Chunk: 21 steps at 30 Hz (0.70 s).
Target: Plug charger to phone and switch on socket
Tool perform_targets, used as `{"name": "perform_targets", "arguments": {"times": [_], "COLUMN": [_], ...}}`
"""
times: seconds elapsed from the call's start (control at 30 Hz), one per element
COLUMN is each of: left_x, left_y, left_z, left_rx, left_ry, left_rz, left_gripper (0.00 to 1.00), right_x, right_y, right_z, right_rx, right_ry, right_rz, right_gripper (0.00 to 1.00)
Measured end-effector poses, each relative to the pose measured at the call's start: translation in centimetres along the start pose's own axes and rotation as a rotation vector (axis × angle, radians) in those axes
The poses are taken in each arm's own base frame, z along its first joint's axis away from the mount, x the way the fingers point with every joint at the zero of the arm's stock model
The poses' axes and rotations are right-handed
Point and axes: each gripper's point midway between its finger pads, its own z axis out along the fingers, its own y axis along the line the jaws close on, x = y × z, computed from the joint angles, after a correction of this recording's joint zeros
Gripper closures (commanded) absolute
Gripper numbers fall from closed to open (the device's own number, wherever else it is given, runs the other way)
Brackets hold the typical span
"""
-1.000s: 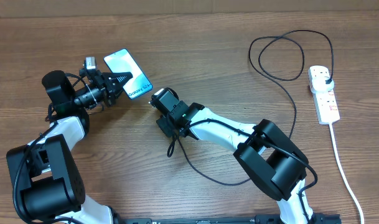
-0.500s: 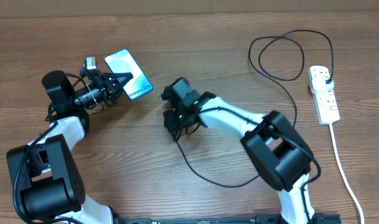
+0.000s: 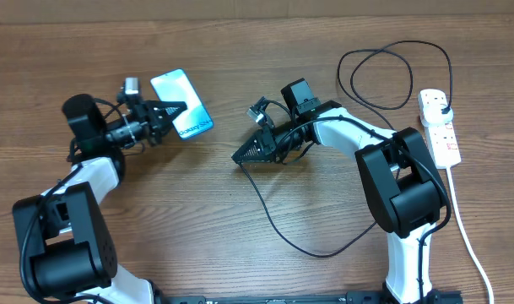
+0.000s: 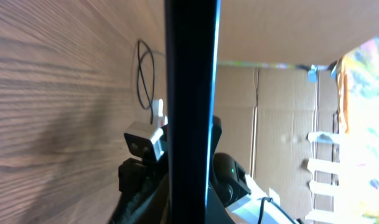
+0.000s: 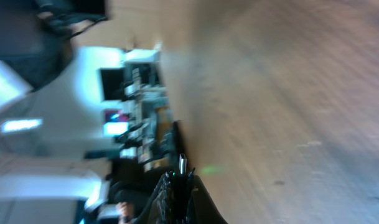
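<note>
My left gripper (image 3: 177, 108) is shut on the phone (image 3: 183, 100), which it holds off the table at the upper left with its light screen facing up. In the left wrist view the phone (image 4: 189, 93) shows edge-on as a dark upright bar. My right gripper (image 3: 242, 156) points left toward the phone from mid-table, shut on the charger's connector end. Its metal tip (image 5: 183, 163) sticks out between the fingers (image 5: 167, 193). The charger (image 3: 278, 228) trails down, loops right and up, and ends in a white plug (image 3: 443, 106) in the white socket (image 3: 443, 142) at the right edge.
A thick white cord (image 3: 468, 236) runs from the socket down the table's right side. The charger's loose loop (image 3: 383, 76) lies at the back right. Cardboard (image 3: 240, 7) lines the far edge of the table.
My right arm has swung to the right and turned, so its gripper now points left at the phone with the cable end lifted. The left gripper and phone shifted slightly.
</note>
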Motion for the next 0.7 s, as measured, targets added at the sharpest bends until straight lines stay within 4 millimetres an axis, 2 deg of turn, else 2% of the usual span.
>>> {"name": "perform_targets", "arguments": {"times": [0.1, 0.23, 0.4, 0.5, 0.7], "left_x": [1.4, 2.6, 2.8, 2.3, 1.6], "left_y": [-0.2, -0.2, -0.4, -1.4, -5.0], "left_z": [1.7, 3.2, 4.3, 4.4, 4.5], "left_rx": [0.001, -0.004, -0.013, 0.011, 0.1], "left_ry": [0.056, 0.095, 0.086, 0.064, 0.03], "left_rz": [0.005, 0.0, -0.032, -0.002, 0.088], "left_gripper": [0.96, 0.96, 0.96, 0.96, 0.96], "right_x": [0.5, 0.7, 0.7, 0.2, 0.3], "right_y": [1.8, 2.6, 3.5, 4.8, 7.8], "right_z": [-0.1, -0.2, -0.6, -1.9, -6.7], "right_rx": [-0.103, -0.154, -0.177, -0.172, -0.095], "right_ry": [0.025, 0.034, 0.03, 0.002, -0.092], "right_rz": [-0.036, -0.053, -0.076, -0.102, -0.117], "right_gripper": [0.96, 0.96, 0.96, 0.96, 0.96]}}
